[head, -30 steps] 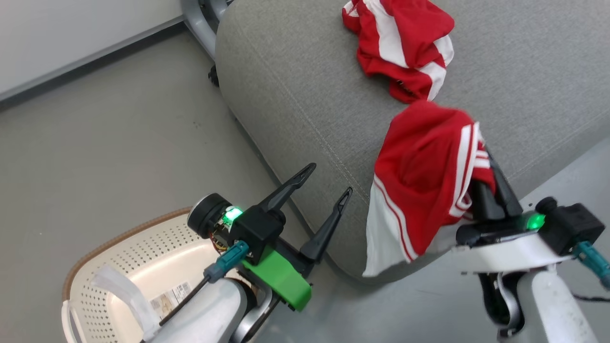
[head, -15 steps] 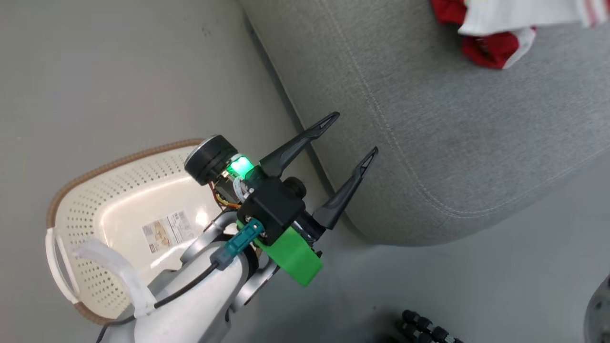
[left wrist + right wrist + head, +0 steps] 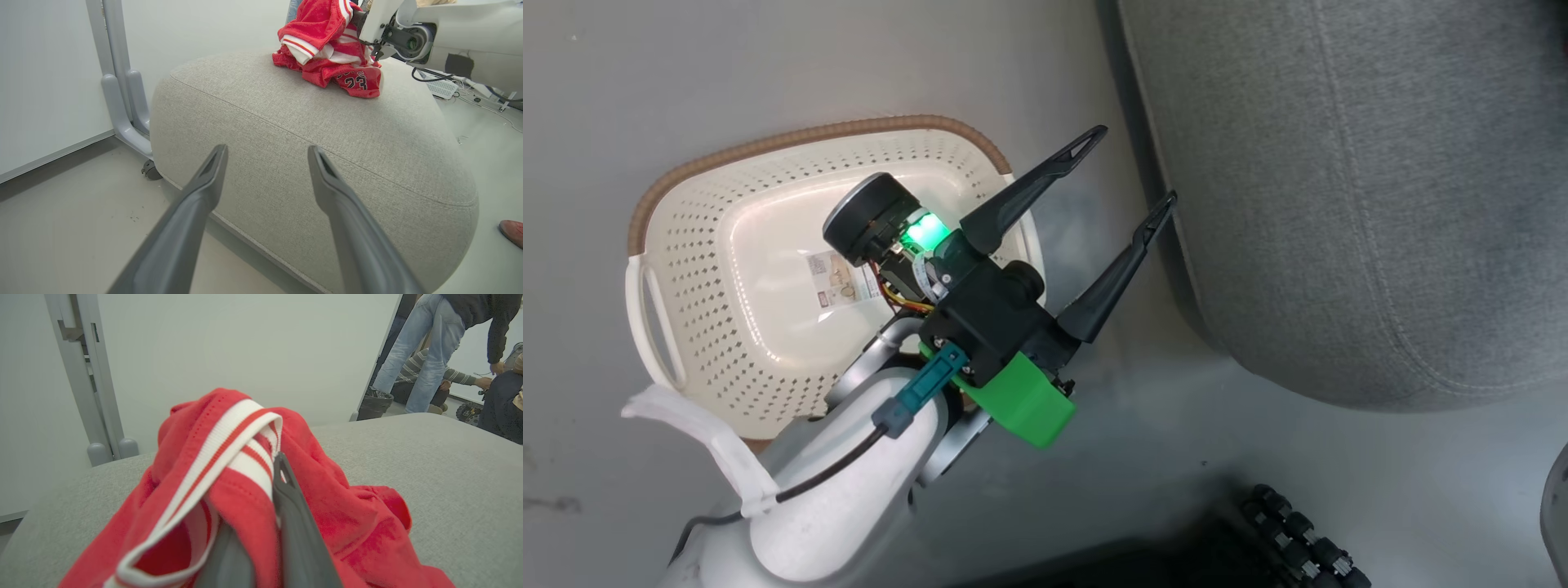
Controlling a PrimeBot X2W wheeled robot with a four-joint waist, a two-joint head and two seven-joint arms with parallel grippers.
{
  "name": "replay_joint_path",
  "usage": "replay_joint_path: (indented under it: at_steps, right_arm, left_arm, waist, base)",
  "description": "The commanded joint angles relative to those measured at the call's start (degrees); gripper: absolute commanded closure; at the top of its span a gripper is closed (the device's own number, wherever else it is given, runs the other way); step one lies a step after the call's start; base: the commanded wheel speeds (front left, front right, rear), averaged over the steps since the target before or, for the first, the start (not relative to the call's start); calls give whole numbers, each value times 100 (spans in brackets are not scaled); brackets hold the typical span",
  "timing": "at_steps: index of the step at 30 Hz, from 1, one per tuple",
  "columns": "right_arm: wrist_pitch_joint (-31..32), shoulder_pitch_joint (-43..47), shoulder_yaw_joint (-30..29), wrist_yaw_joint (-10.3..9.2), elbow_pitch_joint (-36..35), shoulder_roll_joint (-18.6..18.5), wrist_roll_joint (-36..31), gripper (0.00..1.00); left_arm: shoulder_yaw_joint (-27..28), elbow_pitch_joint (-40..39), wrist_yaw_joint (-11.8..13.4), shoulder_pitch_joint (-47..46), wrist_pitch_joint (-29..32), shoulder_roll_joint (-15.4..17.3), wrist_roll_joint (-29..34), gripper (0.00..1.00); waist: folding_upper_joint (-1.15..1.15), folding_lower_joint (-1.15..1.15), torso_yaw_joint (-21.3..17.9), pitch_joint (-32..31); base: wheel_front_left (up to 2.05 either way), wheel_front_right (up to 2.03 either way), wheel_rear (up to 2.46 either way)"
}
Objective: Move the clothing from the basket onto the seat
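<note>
Grey floor (image 3: 686,65) carried the basket (image 3: 686,327), left of the seat (image 3: 1339,204). Left gripper (image 3: 1135,163) hung between them, jaws released and spread. Right gripper (image 3: 274,486) kept nothing loose: jaws clenched on red clothing (image 3: 322,486) heaped on the seat's far side.

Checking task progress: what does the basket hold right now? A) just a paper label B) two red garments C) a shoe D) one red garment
A: inside the basket just the paper label shows; the clothing is over at the seat.
</note>
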Motion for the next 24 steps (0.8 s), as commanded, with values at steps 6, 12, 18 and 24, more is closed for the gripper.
replay_joint_path:
  at_steps: [6,12,18,24]
  right_arm:
    - [-15,349,-78,-6,335,161,-146,4]
    - [-15,1068,-22,-6,-82,333,-299,0]
    - [-15,2293,568,-6,-856,597,-133,0]
    - [-16,3362,1562,-5,-1349,816,161,0]
  left_arm:
    - [92,196,81,15,-192,-18,-156,0]
    - [339,486,278,308,-574,-49,-354,0]
    - [770,932,669,780,-827,-110,-632,0]
    - [1405,1291,958,1495,-915,-363,-1162,0]
  waist:
    - [0,-1,340,-92]
    - [0,-1,386,-852]
    - [0,-1,594,-1727]
    - [0,-1,860,-2573]
  base:
    - [0,0,0]
    - [0,0,0]
    - [0,0,0]
    - [0,0,0]
